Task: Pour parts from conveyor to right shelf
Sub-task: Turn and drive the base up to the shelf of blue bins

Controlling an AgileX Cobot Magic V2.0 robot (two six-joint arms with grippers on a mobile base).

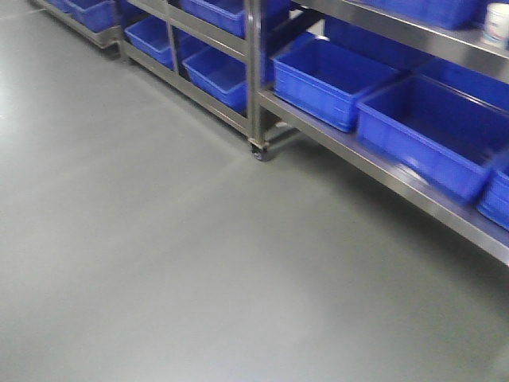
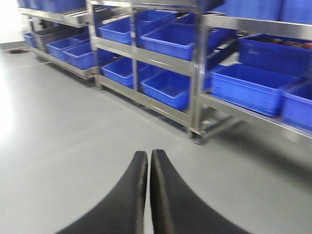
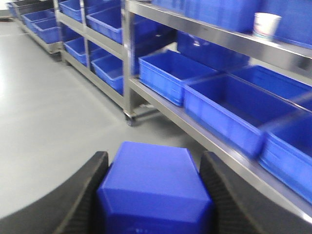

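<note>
Currently the right hand (image 3: 153, 158) has its two black fingers (image 3: 80, 195) spread wide around a blue box (image 3: 153, 190). One finger presses on each side, so the box sits clamped between them. What lies inside the box cannot be made out from this angle.

Ahead of that hand and off to its right runs the steel shelf (image 3: 214, 145), well apart from the box. Open blue bins (image 3: 229, 105) are lined up along its lower level, and a white cup (image 3: 266, 24) stands on the level above. The shelf's nearest post ends in a small caster (image 3: 129, 118), directly ahead of the hand. Bare grey floor (image 3: 44, 112) spreads ahead and to its left.

The left hand (image 2: 148, 155) has its own fingers (image 2: 131, 195) closed, tips touching, with nothing held between them. Beyond its fingertips is more floor. Further ahead and to its right stands a rack (image 2: 146, 57) with more blue bins on two levels, far from the hand. The picture is blurred there.
</note>
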